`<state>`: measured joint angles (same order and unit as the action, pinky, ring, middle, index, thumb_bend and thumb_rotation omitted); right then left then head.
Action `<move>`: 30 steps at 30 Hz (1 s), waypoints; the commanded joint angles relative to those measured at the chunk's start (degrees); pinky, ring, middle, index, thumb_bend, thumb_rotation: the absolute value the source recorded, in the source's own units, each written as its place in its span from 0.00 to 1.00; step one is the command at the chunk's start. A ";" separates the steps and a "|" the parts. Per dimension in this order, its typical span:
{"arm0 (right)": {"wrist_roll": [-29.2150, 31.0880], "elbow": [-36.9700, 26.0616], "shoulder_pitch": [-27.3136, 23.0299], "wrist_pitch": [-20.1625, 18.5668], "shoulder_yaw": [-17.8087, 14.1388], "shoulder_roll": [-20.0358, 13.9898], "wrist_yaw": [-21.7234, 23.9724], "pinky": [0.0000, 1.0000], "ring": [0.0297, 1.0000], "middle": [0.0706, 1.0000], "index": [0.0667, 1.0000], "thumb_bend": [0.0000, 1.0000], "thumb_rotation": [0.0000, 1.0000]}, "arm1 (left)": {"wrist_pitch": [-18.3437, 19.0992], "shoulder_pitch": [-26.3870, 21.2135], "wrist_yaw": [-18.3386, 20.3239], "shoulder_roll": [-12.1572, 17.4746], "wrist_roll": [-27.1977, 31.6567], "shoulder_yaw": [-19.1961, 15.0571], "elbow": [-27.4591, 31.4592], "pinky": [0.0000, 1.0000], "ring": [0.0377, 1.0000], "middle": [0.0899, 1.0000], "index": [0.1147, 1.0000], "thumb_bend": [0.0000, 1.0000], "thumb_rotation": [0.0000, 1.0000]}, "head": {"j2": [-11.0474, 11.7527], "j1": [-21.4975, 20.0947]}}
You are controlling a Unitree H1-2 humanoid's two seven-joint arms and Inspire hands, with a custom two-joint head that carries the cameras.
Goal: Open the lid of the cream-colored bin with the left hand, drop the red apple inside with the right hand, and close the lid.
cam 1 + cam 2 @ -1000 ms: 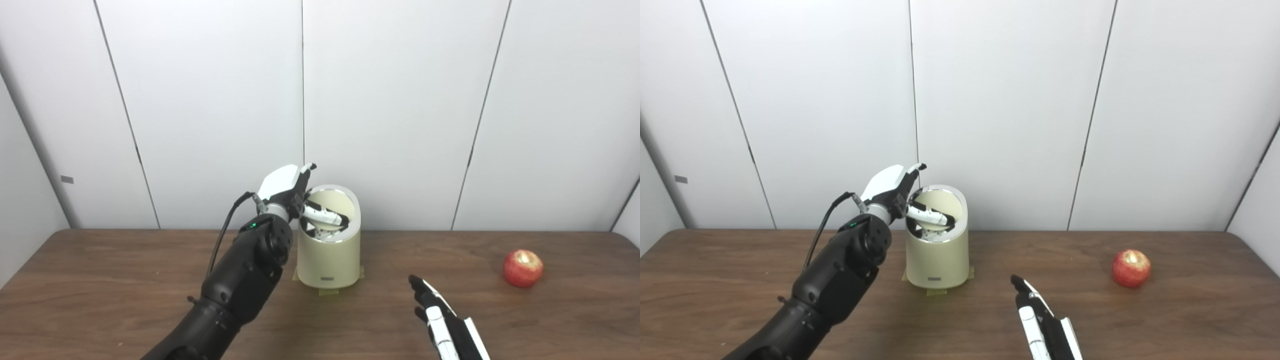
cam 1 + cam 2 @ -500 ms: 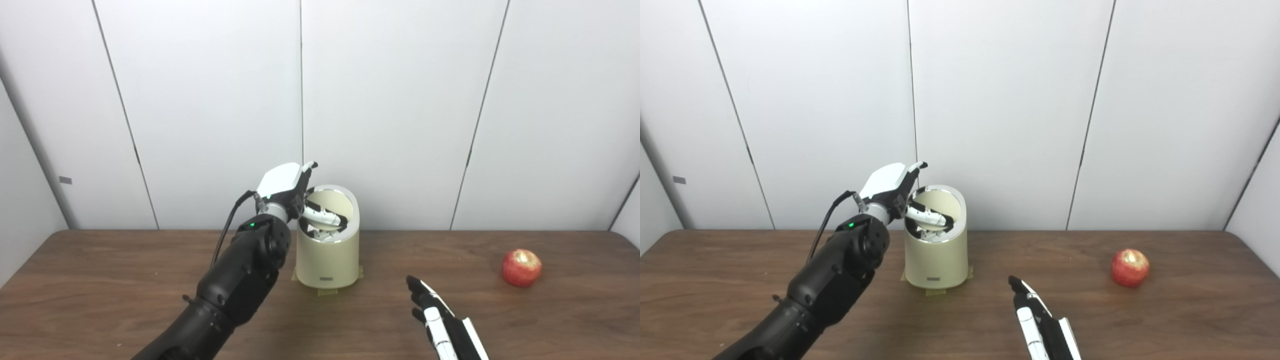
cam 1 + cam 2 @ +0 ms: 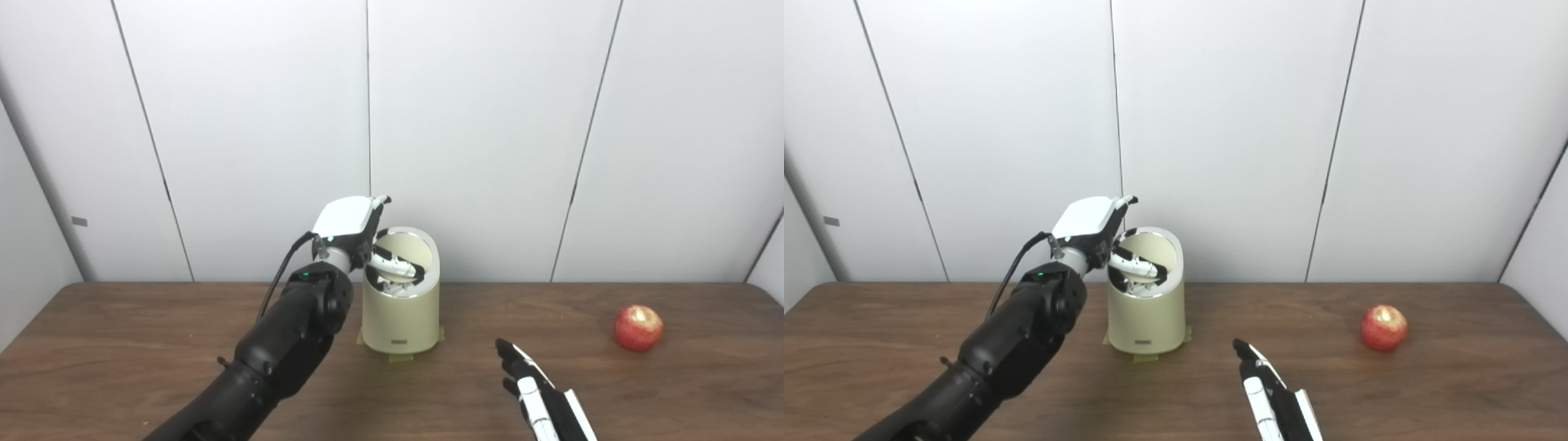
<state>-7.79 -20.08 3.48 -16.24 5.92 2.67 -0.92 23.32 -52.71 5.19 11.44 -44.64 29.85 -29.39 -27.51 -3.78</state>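
Looking down: we saw a dark wooden bench (image 3: pixel 122 343) in front of white wall panels (image 3: pixel 490 122), with both our arms coming in from the lower edge.
Bin: the cream-colored bin (image 3: pixel 401 318) stood upright near the back of the bench, a little left of centre, on a patch of yellowish tape (image 3: pixel 401 357).
Lid: the lid (image 3: pixel 413 248) was tilted up toward the rear, and we could see the metal ring around the bin's mouth.
Left hand: our left hand (image 3: pixel 358 236) was raised at the bin's left top edge, its white back turned upward. Its thumb (image 3: pixel 395 266) reached across the open mouth, with one finger pointing up beside the lid. We could not tell whether the fingers gripped the lid or only pressed against it.
Right hand: our right hand (image 3: pixel 536 398) hovered low over the front of the bench, right of the bin. Its fingers were stretched out flat and close together, holding nothing.
Apple: the red apple (image 3: pixel 639 328) lay on the bench far to the right, well apart from the bin and from our right hand. It touched neither hand.
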 commanded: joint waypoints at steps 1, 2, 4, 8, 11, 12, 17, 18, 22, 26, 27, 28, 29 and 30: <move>-0.21 -2.42 -1.78 0.66 0.00 0.12 0.08 0.91 0.94 0.92 0.86 0.52 0.97 | 0.44 -1.01 1.01 1.66 -2.27 0.87 -1.51 0.99 0.96 0.95 0.93 0.93 0.00 | -0.01 0.00; -0.16 -2.46 -1.82 0.57 -0.04 0.10 0.12 0.91 0.94 0.92 0.86 0.51 0.97 | 0.40 -1.06 1.06 1.73 -2.42 1.07 -1.57 0.99 0.96 0.95 0.93 0.93 0.00 | -0.13 -0.07; 0.00 -2.45 -1.86 0.68 -0.06 -0.03 0.28 0.91 0.94 0.92 0.86 0.51 0.96 | 0.02 -1.08 0.87 1.83 -2.52 1.38 -1.84 1.00 0.96 0.95 0.94 0.93 0.00 | -0.20 -0.07; -0.47 -2.48 -1.76 0.89 0.09 -0.45 0.41 0.91 0.94 0.92 0.86 0.51 0.97 | -1.20 -0.49 -0.06 2.15 -3.27 2.24 -1.66 1.00 0.97 0.95 0.94 0.94 0.00 | -0.26 -0.03; -0.22 -2.48 -1.68 0.90 -0.05 -0.51 0.46 0.91 0.94 0.92 0.86 0.51 0.97 | -1.84 -0.11 -0.37 2.50 -4.49 3.45 -1.64 1.00 0.96 0.96 0.94 0.94 0.00 | -0.28 -0.03; -0.19 -2.51 -1.66 0.88 -0.07 -0.50 0.43 0.91 0.94 0.92 0.85 0.51 0.97 | -1.86 -0.06 -0.31 2.55 -4.77 3.64 -1.64 1.00 0.97 0.96 0.94 0.94 0.00 | -0.28 -0.03; 0.05 -3.08 -1.31 0.31 -0.09 -0.34 0.45 0.91 0.94 0.92 0.85 0.52 0.96 | -1.28 0.40 1.31 3.07 -6.90 5.15 -0.77 1.00 0.98 0.98 0.96 0.92 0.00 | -0.48 -0.52; 0.15 -3.19 -1.24 0.23 -0.12 -0.30 0.45 0.91 0.94 0.92 0.85 0.52 0.96 | -1.27 0.49 1.35 3.16 -7.24 5.33 -0.74 1.00 0.98 0.98 0.97 0.92 0.00 | -0.54 -0.57; -0.18 -4.28 -0.93 -0.84 0.07 -0.42 0.56 0.91 0.95 0.92 0.86 0.52 0.96 | -1.19 0.90 1.97 3.53 -7.70 5.50 -0.34 1.00 0.98 0.98 0.98 0.92 0.00 | -0.97 -0.96; -1.57 -5.65 -0.57 -1.79 0.62 -1.39 0.99 0.89 0.94 0.92 0.86 0.51 0.97 | -1.19 1.61 2.01 3.49 -7.17 4.84 -0.14 1.00 0.98 0.98 0.98 0.92 0.00 | -1.39 -1.25; -1.84 -5.88 -0.48 -1.91 0.66 -1.59 1.05 0.89 0.94 0.92 0.86 0.51 0.97 | -1.07 1.70 2.06 3.43 -7.26 4.85 -0.36 1.00 0.98 0.97 0.98 0.92 0.00 | -1.41 -1.28; -1.95 -6.10 -0.37 -2.02 0.65 -1.73 1.11 0.89 0.94 0.92 0.86 0.51 0.97 | -0.99 1.77 2.18 3.38 -7.41 4.94 -0.55 1.00 0.98 0.98 0.98 0.91 0.00 | -1.40 -1.41; -2.02 -6.20 -0.28 -2.01 0.61 -1.86 1.12 0.89 0.94 0.92 0.86 0.51 0.97 | -0.84 1.80 2.20 3.29 -7.62 5.08 -0.89 1.00 0.98 0.98 0.98 0.91 0.00 | -1.44 -1.49; -2.05 -6.22 -0.26 -2.05 0.55 -1.95 1.12 0.89 0.94 0.92 0.86 0.51 0.96 | -0.88 1.85 1.99 3.18 -7.68 5.14 -1.34 1.00 0.98 0.98 0.98 0.92 0.00 | -1.47 -1.52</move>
<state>-9.46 -24.07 3.90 -18.80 6.44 0.90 -0.11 21.60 -52.37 4.68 13.32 -50.38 33.74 -28.21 -28.92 -5.27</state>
